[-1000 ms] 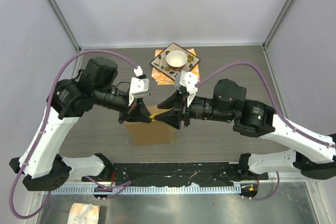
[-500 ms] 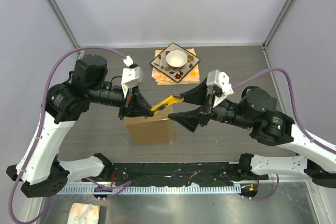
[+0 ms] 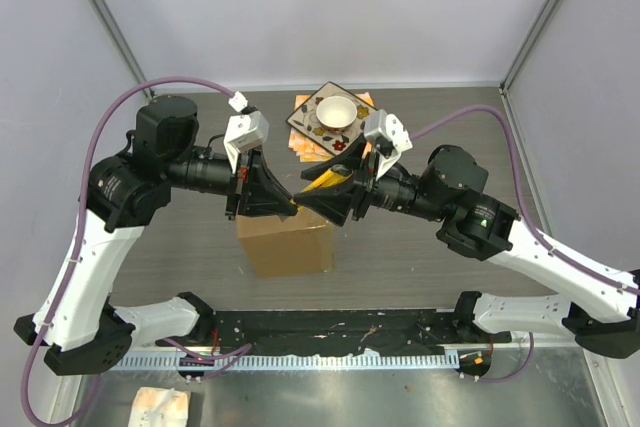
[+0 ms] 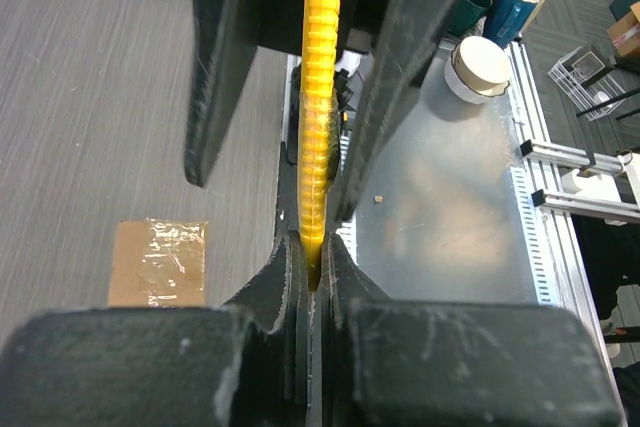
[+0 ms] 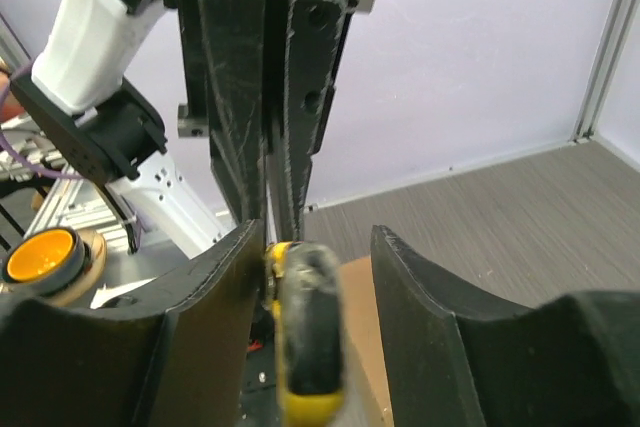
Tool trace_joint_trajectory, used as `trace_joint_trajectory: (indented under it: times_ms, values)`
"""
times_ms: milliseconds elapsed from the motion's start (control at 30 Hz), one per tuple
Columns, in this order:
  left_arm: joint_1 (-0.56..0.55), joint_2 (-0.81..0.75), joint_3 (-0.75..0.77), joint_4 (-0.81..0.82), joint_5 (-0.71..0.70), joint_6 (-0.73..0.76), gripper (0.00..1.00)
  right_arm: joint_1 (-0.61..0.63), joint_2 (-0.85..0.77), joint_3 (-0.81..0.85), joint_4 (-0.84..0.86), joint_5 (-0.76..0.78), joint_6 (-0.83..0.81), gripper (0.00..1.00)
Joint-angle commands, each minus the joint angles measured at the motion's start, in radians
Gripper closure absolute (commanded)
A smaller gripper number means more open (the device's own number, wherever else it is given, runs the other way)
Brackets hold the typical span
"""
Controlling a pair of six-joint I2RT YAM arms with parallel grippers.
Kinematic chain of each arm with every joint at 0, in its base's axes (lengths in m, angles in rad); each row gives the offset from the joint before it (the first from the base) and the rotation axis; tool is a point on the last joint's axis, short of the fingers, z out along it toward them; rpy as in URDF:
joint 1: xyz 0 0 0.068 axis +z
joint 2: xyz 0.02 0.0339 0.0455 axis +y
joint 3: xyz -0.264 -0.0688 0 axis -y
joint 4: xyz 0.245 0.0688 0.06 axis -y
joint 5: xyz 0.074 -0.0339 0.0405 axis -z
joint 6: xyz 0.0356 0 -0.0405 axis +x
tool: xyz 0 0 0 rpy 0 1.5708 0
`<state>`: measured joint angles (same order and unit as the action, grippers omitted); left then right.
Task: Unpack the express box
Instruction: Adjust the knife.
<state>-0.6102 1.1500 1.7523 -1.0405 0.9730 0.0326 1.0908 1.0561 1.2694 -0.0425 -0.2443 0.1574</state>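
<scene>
The express box (image 3: 286,244), plain brown cardboard, lies on the table below both grippers; its taped top (image 4: 157,263) shows in the left wrist view. My left gripper (image 3: 286,206) is shut on one end of a yellow utility knife (image 3: 326,184), held above the box. The knife's ribbed body (image 4: 319,117) runs straight out from the left gripper (image 4: 312,265). My right gripper (image 3: 327,199) faces it, open, with its jaws around the knife's other end (image 5: 306,337). In the right wrist view the knife lies against the left finger, with a gap to the other finger of the right gripper (image 5: 315,247).
A flower-patterned square plate (image 3: 312,127) with a white bowl (image 3: 336,110) sits at the back of the table. A crumpled cloth (image 3: 160,408) lies on the metal shelf in front. Cups (image 4: 482,59) stand on that shelf beyond the table's edge.
The right gripper drew back to the right with its jaws wide, then came back round the knife's free end and narrowed. The left gripper lifted the knife slightly and stayed shut on it.
</scene>
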Motion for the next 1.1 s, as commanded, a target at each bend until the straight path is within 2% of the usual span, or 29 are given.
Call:
trace_joint_trajectory:
  times_ms: [0, 167, 333, 467, 500, 533, 600, 633, 700, 733, 767, 900, 1000, 1067]
  values:
    - [0.004, -0.027, 0.004, 0.028, 0.033, -0.002, 1.0, -0.065, 0.001, -0.024, 0.223, -0.107, 0.106, 0.47]
    - [0.006, -0.038, 0.001, 0.013, 0.024, 0.024, 1.0, -0.086, 0.025, -0.021, 0.234, -0.168, 0.137, 0.55]
    - [0.006, -0.038, -0.002, 0.008, 0.02, 0.03, 1.0, -0.088, 0.056, -0.005, 0.23, -0.202, 0.152, 0.69]
    - [0.004, -0.039, -0.005, 0.007, 0.021, 0.035, 1.0, -0.091, 0.067, -0.007, 0.243, -0.214, 0.159, 0.87]
    - [0.004, -0.039, -0.007, 0.007, 0.018, 0.038, 1.0, -0.088, 0.067, -0.01, 0.25, -0.216, 0.165, 0.95]
    - [0.004, -0.039, -0.007, 0.0, 0.013, 0.041, 1.0, -0.088, 0.068, -0.01, 0.254, -0.219, 0.166, 0.99]
    - [0.004, -0.039, -0.007, -0.004, -0.02, 0.053, 0.99, -0.089, 0.068, -0.008, 0.247, -0.225, 0.162, 0.99]
    - [0.004, -0.038, -0.002, -0.021, -0.037, 0.059, 0.93, -0.089, 0.065, -0.008, 0.236, -0.221, 0.156, 0.99]
    - [0.004, -0.039, 0.006, -0.047, -0.097, 0.108, 0.69, -0.089, 0.045, -0.008, 0.193, -0.182, 0.137, 0.99]
    - [0.004, -0.042, 0.007, -0.076, -0.112, 0.124, 0.44, -0.089, 0.036, -0.002, 0.17, -0.167, 0.11, 0.99]
    - [0.004, -0.041, 0.007, -0.096, -0.137, 0.147, 0.01, -0.089, 0.027, -0.001, 0.12, -0.146, 0.091, 0.99]
    - [0.004, -0.068, -0.039, -0.141, -0.261, 0.22, 0.0, -0.089, -0.04, 0.021, -0.029, -0.044, 0.012, 0.99]
    - [0.003, -0.09, -0.108, -0.165, -0.287, 0.306, 0.0, -0.089, -0.064, 0.035, -0.114, 0.019, -0.035, 0.99]
    - [0.003, -0.105, -0.175, -0.164, -0.356, 0.364, 0.0, -0.089, -0.088, 0.03, -0.161, 0.051, -0.054, 0.99]
